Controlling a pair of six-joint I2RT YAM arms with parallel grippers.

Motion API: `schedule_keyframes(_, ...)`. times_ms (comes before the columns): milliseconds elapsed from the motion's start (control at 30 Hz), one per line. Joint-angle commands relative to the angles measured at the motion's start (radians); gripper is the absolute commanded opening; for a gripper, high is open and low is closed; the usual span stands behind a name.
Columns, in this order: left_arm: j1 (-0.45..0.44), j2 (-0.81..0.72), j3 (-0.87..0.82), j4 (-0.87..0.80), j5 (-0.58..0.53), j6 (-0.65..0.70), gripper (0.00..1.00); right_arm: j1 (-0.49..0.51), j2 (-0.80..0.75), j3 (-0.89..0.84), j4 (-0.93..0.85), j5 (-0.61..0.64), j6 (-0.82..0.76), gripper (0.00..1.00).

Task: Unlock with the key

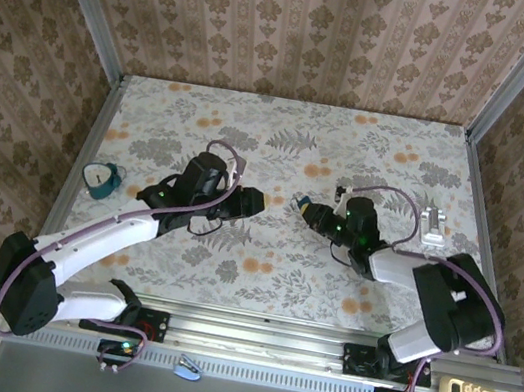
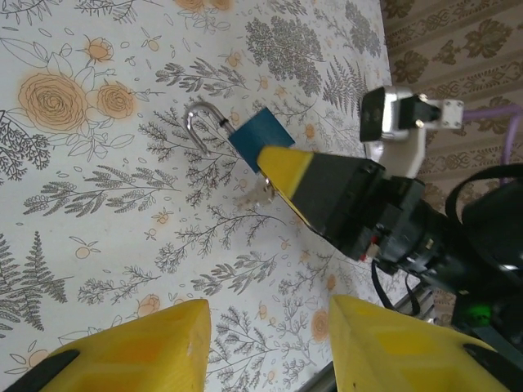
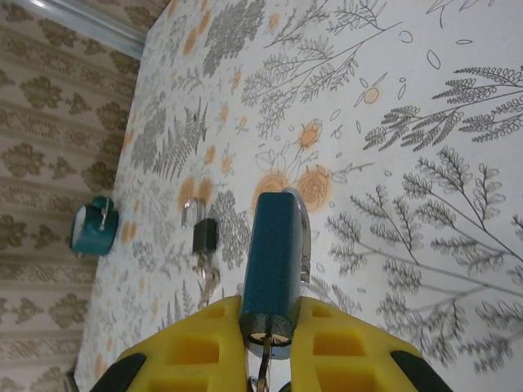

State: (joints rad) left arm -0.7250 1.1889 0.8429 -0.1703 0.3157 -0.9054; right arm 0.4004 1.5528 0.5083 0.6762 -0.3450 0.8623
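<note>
Lock point(image 3: 274, 253) is pinched in the right gripper point(image 3: 271, 306), held off the table point(image 1: 351, 151) about mid-table, between the two arms. Both yellow fingers are clamped on the blue body's flat sides.

Key relation is the lock's long axis. It runs along the right fingers, with the shackle point(image 2: 202, 126) pointing out toward the left arm and the keyway end facing back into the right palm. A thin metal shaft, probably the key point(image 3: 263, 359), sits in that end, tucked between the fingers. From the left wrist, a small pale metal bit shows just below the body at the finger edge. Could be the key's bow or a ring, can't tell.

Left gripper point(image 2: 265, 314) has its jaws apart with nothing between them. It faces the lock from the shackle side, near but not touching. In its own view the lock is ahead of the fingertips and roughly centred between them.

Left is the only free hand, and it's at the shackle end. My read is it no longer has to come round to the keyway end beside the right fingers, where access is tight.

Shackle looks open to me, so likely unlocked already. Can't confirm.
</note>
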Motion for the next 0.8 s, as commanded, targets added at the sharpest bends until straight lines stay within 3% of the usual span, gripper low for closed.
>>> schedule_keyframes(0, -0.004, -0.012, -0.011, 0.03, -0.01, -0.02, 0.43, -0.009, 0.063, 0.061, 0.166, -0.034, 0.096, 0.02)
schedule_keyframes(233, -0.005, -0.024, -0.018, 0.029, -0.018, -0.03, 0.43, -0.019, 0.192, 0.131, 0.184, -0.059, 0.204, 0.03)
schedule_keyframes(767, -0.005, -0.013, -0.016, 0.04, -0.017, -0.044, 0.43, -0.033, 0.265, 0.136, 0.115, -0.056, 0.239, 0.07)
